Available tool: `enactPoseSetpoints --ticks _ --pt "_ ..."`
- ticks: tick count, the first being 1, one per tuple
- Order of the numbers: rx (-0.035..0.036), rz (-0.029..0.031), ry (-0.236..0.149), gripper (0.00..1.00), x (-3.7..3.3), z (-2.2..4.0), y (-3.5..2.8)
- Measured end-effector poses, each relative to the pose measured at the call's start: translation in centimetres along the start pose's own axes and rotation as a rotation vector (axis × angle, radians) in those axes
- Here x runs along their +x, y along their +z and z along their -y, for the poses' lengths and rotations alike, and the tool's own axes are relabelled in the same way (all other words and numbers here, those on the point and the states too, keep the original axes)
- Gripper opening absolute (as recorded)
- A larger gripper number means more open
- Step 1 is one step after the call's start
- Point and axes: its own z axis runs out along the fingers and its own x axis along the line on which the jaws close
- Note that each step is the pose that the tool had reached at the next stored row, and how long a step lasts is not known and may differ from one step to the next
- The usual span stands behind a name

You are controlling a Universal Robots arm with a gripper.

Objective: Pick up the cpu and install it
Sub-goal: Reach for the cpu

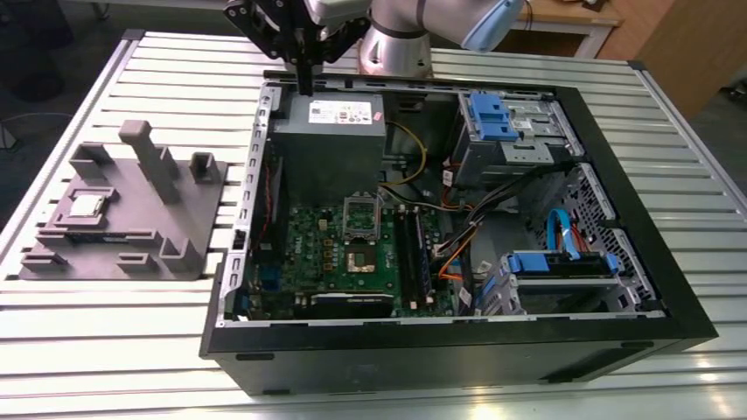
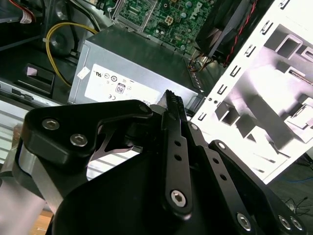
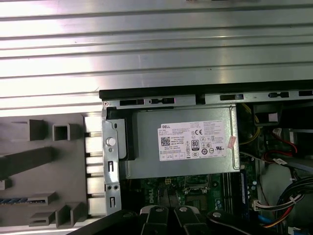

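Case: black computer case [image 1: 467, 350] lies open on its side, closest to me, on a table [image 1: 105, 350] of shiny metal slats.
Holder: grey holder block [image 1: 129, 254] sits on the table at the exterior view's left, just beside the case.
Cpu: the cpu [image 1: 87, 206] is a small silvery square. It lies flat in a pocket near the holder's left end, not yet picked up.
Claw: the gripper [image 1: 306, 86] hangs over the edge of the case nearest me, above the grey power supply box [image 1: 329, 114]. Its two fingers are pressed together with nothing between them.
Which way: the cpu lies to the exterior view's left of the claw, farther from me and lower down, well apart from it.
Shape: it is square, so I think there is no long side to line up with.
Room: the air above the cpu is open. A tall post [image 1: 146, 153] stands near it and might get in the way.
Socket: the socket [image 1: 362, 254] on the green board [image 1: 303, 245] looks bare, in the middle of the case.
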Motion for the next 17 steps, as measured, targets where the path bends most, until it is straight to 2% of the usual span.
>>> enactPoseSetpoints --ticks 17 --pt "0.0000 0.0000 0.000 0.10 0.48 0.04 -0.01"
